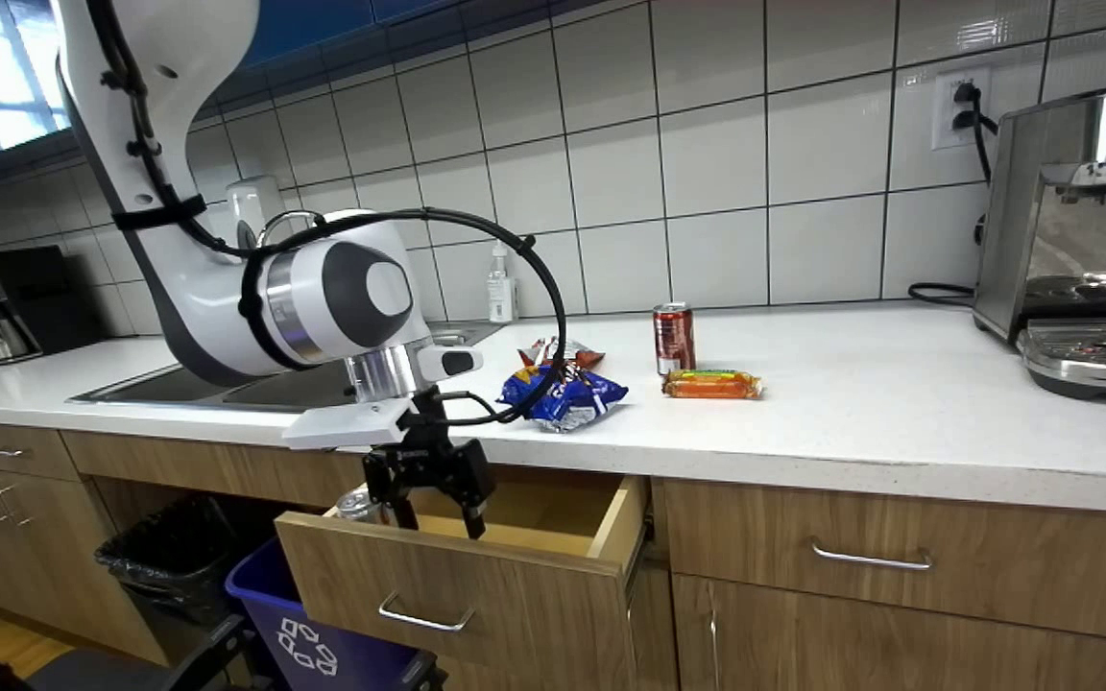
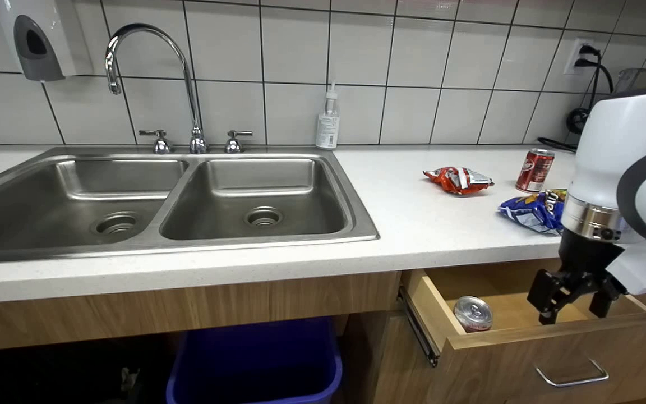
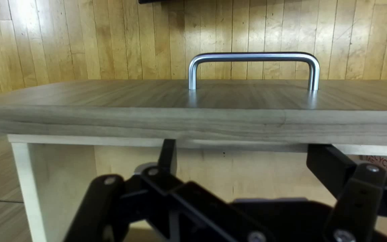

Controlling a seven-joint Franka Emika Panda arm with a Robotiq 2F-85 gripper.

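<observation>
Two widely spread, empty fingers (image 3: 168, 156) of the end effector (image 1: 441, 527) hang close behind the drawer front (image 1: 462, 587), so outward drift could jam them against it.

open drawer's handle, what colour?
Silver; the handle shows best in the wrist view.

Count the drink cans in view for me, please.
2. A red can stands on the counter; a second can sits inside the open drawer. Others could be hidden deeper in the drawer or behind the gripper.
</observation>
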